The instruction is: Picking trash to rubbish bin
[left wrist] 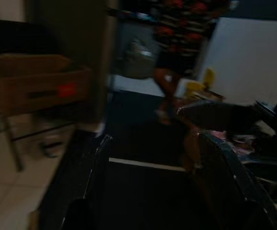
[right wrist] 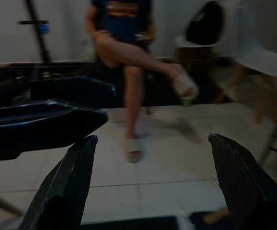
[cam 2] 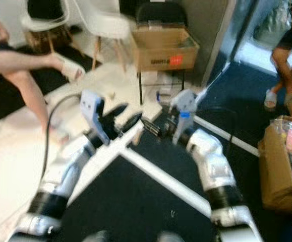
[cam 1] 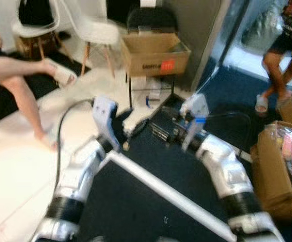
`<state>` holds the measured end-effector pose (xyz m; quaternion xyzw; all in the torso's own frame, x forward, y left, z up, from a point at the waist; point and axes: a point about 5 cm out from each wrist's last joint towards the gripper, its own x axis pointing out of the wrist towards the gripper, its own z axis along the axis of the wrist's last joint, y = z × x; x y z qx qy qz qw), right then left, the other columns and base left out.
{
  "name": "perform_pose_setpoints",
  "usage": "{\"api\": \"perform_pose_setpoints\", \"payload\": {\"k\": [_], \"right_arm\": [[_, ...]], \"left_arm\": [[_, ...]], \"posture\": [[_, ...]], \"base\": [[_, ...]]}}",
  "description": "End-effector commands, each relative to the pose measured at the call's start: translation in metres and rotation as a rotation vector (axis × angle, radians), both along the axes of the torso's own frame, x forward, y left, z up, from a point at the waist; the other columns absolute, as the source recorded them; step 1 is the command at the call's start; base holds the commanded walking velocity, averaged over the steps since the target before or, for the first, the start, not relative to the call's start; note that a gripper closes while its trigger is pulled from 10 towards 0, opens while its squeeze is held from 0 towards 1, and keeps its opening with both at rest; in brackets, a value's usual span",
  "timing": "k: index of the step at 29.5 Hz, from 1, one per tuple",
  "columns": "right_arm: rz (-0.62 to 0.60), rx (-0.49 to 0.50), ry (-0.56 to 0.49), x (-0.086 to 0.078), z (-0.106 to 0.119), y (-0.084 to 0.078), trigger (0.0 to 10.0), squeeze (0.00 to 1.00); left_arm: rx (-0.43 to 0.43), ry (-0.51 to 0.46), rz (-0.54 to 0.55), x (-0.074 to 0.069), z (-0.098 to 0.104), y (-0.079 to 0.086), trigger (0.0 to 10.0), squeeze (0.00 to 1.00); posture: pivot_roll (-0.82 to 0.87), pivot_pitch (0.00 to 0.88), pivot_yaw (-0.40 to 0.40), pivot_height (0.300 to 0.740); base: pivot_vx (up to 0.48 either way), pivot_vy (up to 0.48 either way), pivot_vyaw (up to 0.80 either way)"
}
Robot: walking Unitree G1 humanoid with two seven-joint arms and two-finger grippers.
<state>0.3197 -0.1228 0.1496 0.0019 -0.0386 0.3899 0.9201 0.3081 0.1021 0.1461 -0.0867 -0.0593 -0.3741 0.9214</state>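
Both arms are raised in front of me over a dark blue mat point(cam 1: 151, 201). My left gripper point(cam 1: 130, 123) is open and holds nothing. My right gripper point(cam 1: 162, 132) points toward the left one, also open and holding nothing. The right wrist view shows its two fingers point(right wrist: 66, 187) wide apart, with pale tiles beyond. An open brown cardboard box point(cam 1: 156, 53) with a red label rests on a black stand ahead. Pale litter point(cam 1: 153, 92) lies on the floor under that stand, beyond both grippers.
A seated person's legs point(cam 1: 22, 85) stretch across the tiles at left, near white chairs point(cam 1: 93, 27). Another person point(cam 1: 282, 55) stands at the far right. A cardboard box of pink packets point(cam 1: 279, 166) sits close on my right. A white stripe point(cam 1: 156, 184) crosses the mat.
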Motion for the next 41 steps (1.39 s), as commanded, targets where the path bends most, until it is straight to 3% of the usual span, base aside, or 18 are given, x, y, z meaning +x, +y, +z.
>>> {"api": "perform_pose_setpoints", "payload": {"k": [1, 41], "right_arm": [[0.009, 0.002, -0.026, 0.0006, 0.0056, 0.0009, 10.0, 0.0], [0.038, 0.018, -0.015, -0.0014, 0.0027, 0.0004, 10.0, 0.0]], "left_arm": [[0.005, 0.02, -0.02, -0.001, -0.0042, -0.0035, 10.0, 0.0], [0.021, -0.028, -0.027, -0.0026, -0.0079, -0.0025, 10.0, 0.0]], "posture": [[-0.06, 0.0, -0.035, 0.74], [-0.06, 0.0, -0.038, 0.74]], "base": [[0.0, 0.0, 0.71], [0.0, 0.0, 0.7]]}}
